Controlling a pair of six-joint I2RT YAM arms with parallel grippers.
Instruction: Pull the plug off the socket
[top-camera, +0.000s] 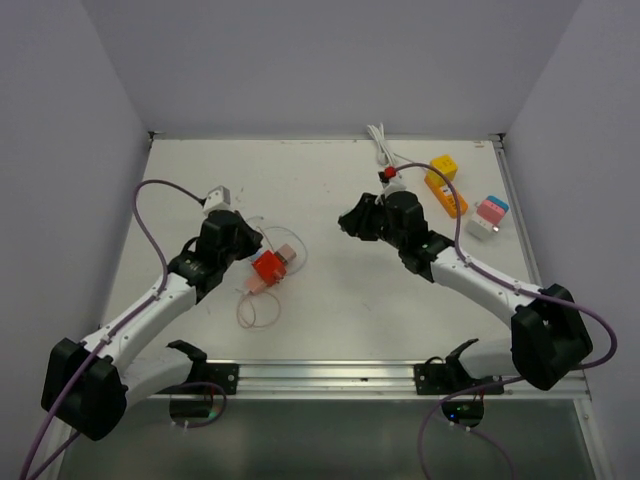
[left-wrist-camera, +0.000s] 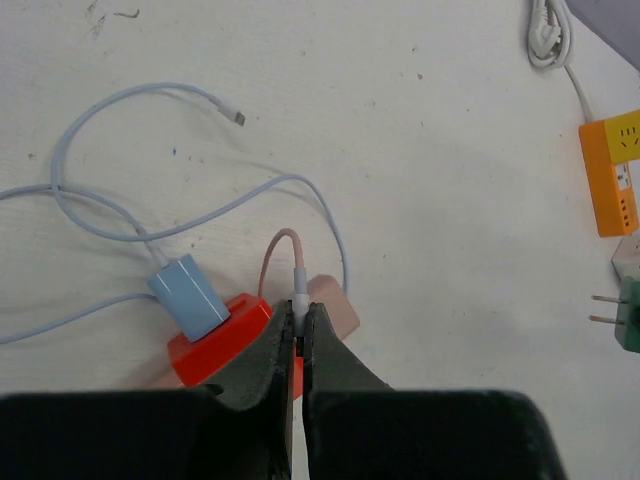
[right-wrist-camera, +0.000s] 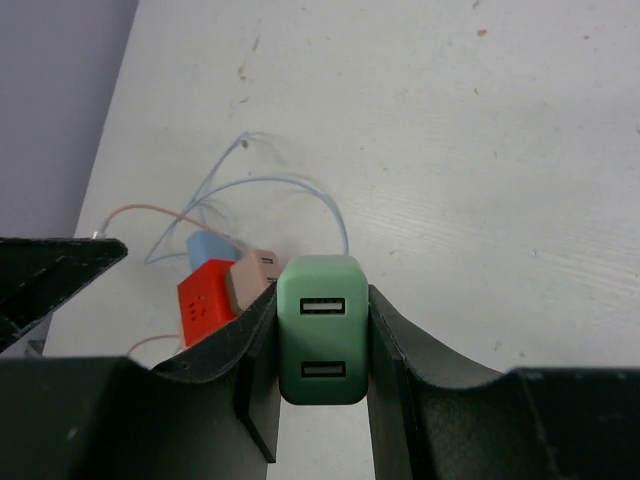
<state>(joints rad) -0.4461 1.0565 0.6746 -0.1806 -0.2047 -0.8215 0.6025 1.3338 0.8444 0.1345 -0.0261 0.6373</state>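
The left gripper (left-wrist-camera: 299, 318) is pinching the white end of the pink cable, near the red socket and the pink plug. Right of them, the right gripper (right-wrist-camera: 322, 290) is clamping a green plug (right-wrist-camera: 322, 345).

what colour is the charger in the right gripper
The charger is green, clearest in the right wrist view.

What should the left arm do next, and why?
Probably open and let go of the cable end: the left gripper is pinched shut on the pink cable's white end, in the air away from the pink plug, which looks plugged into the red socket.
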